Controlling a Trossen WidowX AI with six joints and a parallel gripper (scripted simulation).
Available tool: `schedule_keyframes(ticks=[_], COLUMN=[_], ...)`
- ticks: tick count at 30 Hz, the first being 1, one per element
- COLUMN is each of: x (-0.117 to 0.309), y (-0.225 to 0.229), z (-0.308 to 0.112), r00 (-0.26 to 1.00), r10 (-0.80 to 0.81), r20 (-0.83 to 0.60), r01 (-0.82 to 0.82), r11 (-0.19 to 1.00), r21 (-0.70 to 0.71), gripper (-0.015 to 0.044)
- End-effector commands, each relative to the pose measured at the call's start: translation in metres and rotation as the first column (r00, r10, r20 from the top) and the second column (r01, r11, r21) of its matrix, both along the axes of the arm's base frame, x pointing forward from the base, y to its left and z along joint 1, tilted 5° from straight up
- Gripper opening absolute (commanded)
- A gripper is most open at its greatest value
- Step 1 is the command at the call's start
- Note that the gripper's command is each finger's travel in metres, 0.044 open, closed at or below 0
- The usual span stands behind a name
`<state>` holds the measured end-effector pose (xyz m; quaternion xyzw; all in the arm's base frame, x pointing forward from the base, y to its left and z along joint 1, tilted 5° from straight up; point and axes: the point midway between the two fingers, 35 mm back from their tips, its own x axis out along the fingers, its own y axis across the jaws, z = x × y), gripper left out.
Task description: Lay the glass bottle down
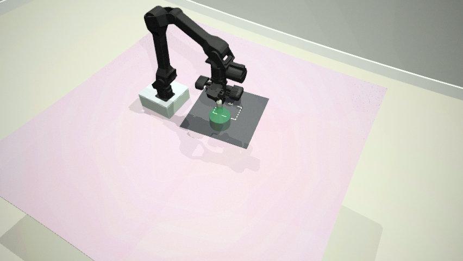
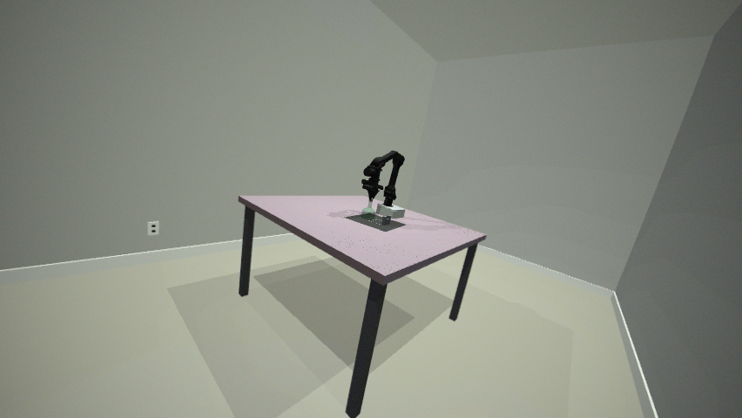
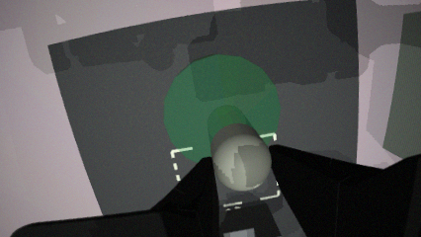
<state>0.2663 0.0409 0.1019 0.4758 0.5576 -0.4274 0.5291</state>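
Gripping the upright green glass bottle (image 1: 219,116) (image 2: 368,211) (image 3: 222,84) by its neck, hand (image 1: 219,99) (image 2: 370,198) (image 3: 241,160) above.

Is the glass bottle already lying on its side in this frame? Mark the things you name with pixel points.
No, the glass bottle (image 1: 219,120) (image 2: 368,210) (image 3: 222,84) stands upright on its base, neck up.

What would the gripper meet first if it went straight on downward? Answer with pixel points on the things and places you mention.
Probably the bottle's (image 1: 219,116) (image 2: 368,211) (image 3: 222,94) wide body, below the neck that its fingers now hold; the remaining depth is unclear.
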Motion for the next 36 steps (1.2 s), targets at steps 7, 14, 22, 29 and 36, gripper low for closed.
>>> schedule_keyframes(ticks=[7, 14, 22, 29, 36], x=[-0.002, -0.003, -0.004, -0.005, -0.006], y=[0.013, 0.018, 0.023, 0.028, 0.034], z=[0.005, 0.006, 0.008, 0.009, 0.010], r00=[1.000, 1.000, 1.000, 1.000, 0.999], r10=[-0.002, -0.008, -0.016, -0.024, -0.031], r20=[0.001, 0.002, 0.004, 0.006, 0.009], r01=[0.002, 0.008, 0.017, 0.024, 0.031], r11=[1.000, 1.000, 0.999, 0.997, 0.996], r21=[-0.007, -0.027, -0.049, -0.068, -0.087], gripper=[0.0108, 0.0108, 0.0108, 0.0108, 0.0108])
